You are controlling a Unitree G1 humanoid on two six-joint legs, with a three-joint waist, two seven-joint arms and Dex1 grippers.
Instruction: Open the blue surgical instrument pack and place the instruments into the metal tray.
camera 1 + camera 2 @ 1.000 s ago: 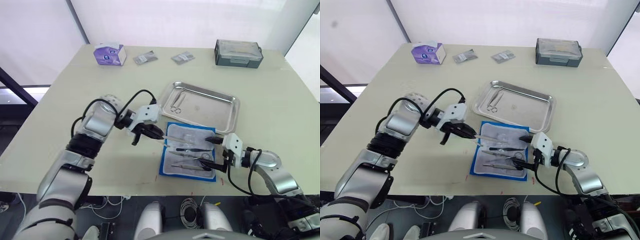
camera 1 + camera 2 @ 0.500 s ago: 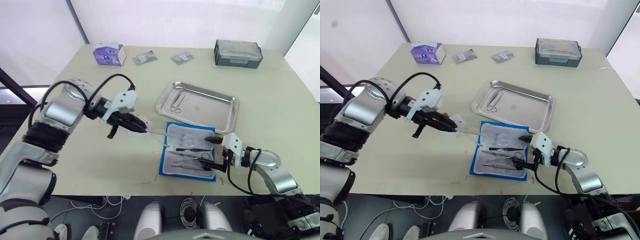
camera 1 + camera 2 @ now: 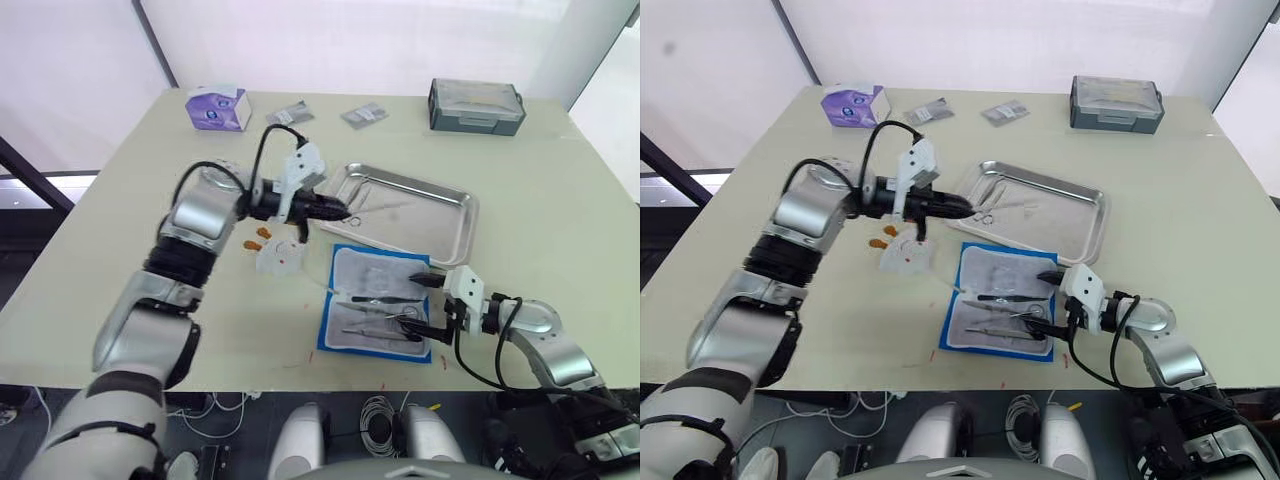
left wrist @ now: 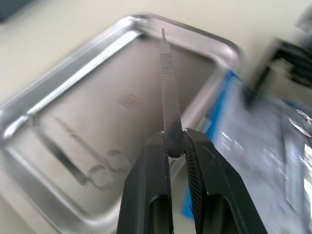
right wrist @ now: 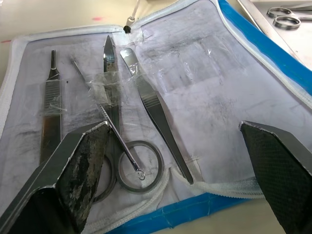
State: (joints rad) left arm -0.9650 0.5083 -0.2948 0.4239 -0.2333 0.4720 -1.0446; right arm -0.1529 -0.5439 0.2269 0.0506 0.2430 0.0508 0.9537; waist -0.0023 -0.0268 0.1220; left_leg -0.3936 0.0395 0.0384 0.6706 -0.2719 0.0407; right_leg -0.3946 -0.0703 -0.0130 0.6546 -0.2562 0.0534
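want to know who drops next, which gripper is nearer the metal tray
Left. The left gripper, shut on a slim instrument, is over the metal tray's left end. The right gripper is open at the blue pack.

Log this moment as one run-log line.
left gripper: shut on slim tool, over tray | right gripper: open at open pouch | scissors already in tray

open pack (image 3: 378, 303) lying just before the metal tray (image 3: 447, 233), lidded box (image 3: 477, 106) behind
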